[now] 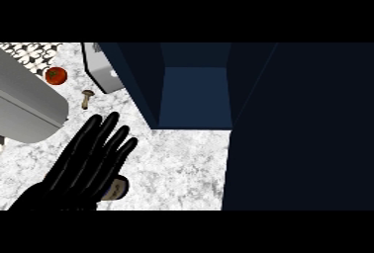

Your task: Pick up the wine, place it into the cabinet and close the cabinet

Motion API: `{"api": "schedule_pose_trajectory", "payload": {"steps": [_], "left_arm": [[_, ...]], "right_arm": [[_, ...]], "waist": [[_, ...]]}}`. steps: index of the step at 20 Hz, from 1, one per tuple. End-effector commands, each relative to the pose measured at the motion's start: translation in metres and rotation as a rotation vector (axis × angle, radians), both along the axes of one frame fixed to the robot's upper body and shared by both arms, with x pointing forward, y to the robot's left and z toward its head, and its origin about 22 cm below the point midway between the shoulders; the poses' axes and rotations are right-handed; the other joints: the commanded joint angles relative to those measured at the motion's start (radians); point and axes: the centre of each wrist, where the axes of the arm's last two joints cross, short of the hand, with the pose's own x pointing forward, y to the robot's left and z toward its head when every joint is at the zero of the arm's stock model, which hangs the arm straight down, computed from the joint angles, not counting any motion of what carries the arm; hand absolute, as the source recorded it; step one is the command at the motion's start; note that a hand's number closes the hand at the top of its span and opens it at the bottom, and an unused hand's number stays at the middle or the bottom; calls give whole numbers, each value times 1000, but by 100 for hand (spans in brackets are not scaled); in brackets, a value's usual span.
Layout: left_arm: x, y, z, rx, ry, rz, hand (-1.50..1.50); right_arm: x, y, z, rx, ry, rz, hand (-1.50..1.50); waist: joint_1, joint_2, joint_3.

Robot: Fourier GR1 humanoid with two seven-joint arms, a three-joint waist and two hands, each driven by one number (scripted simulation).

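At the near left, my left hand (84, 165) comes in from the lower edge above the white speckled stone bench (182, 158). Its fingers (102, 136) are straight and lie close together, pointing far and a little to the right, and they hold nothing. Just beside the thumb, at the near edge of the view, I see a small pale object with a dark mark (116, 189); it is partly hidden by the hand and I cannot tell what it is. I cannot say with certainty where the wine bottle is. My right hand does not show anywhere.

The whole right side is filled by a big dark navy surface (300, 128), which seems to be the open door of the cabinet. To the left of it, further away, is the dark blue cabinet (194, 96) with its open compartment, and the inside floor looks a little lighter blue.

On the left of the bench lies a large grey rounded metal body (29, 106). Further away there is a small brown mushroom (87, 98), then a red tomato (56, 75), well apart from my hand. Near the far edge stands a grey and white box-shaped appliance (102, 66), touching the left wall of the cabinet, and at the far left corner a patterned black and white tile (33, 52).
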Motion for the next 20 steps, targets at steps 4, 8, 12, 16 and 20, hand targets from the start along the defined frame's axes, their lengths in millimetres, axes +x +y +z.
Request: {"api": "schedule_pose_trajectory", "payload": {"steps": [4, 8, 12, 16, 20], "left_arm": [[-16, 35, 17, 21, -118, 115, -150], [-22, 55, 3, 43, -106, 164, -150], [-12, 61, -5, 76, -98, 231, -150], [-5, 83, -31, 80, -96, 310, -150], [15, 106, -43, 93, -55, 327, -150]], "right_arm": [[-1, 12, 8, 23, -32, 27, -150], [-11, 0, 17, 3, -26, 1, -150], [-19, 7, 18, 35, -38, 26, -150], [-17, 0, 24, 24, -28, 31, -150], [-16, 7, 10, 30, -32, 19, -150]], "waist": [[1, 5, -2], [1, 4, -3], [-5, 4, -1], [-3, 5, -2], [-7, 5, -1]]}}
